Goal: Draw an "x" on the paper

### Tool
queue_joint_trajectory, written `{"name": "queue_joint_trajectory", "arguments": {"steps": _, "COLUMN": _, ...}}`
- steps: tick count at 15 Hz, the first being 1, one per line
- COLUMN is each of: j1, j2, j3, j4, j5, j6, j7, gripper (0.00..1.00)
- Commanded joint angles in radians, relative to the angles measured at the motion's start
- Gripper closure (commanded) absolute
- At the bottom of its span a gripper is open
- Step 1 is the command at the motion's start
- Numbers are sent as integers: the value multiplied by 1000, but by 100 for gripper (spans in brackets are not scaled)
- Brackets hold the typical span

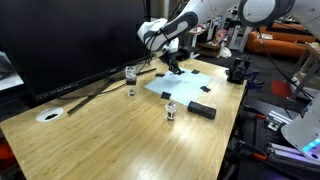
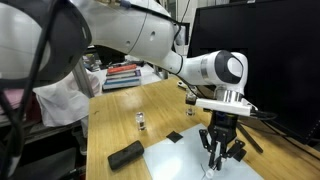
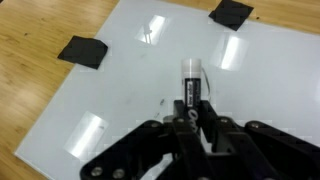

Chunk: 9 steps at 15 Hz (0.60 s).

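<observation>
The paper is a pale sheet taped flat on the wooden table, with black tape pieces along its edges; it also shows in the other exterior view and fills the wrist view. My gripper is shut on a marker with a black body and white tip, pointing down at the sheet. A faint dark mark lies on the paper ahead of the tip. In both exterior views the gripper hangs over the sheet.
Two small glass jars stand on the table. A black block lies at the paper's near edge. A white round disc sits far off. A monitor and cables stand behind.
</observation>
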Motion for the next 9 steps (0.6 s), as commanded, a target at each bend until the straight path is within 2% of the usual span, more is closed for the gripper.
{"name": "queue_joint_trajectory", "arguments": {"steps": 1, "j1": -3, "j2": -32, "j3": 5, "j4": -52, "j5": 8, "j6": 33, "j7": 19, "gripper": 95}}
{"name": "queue_joint_trajectory", "arguments": {"steps": 9, "j1": 38, "j2": 8, "j3": -11, "j4": -18, "j5": -38, "j6": -48, "j7": 12, "gripper": 95}}
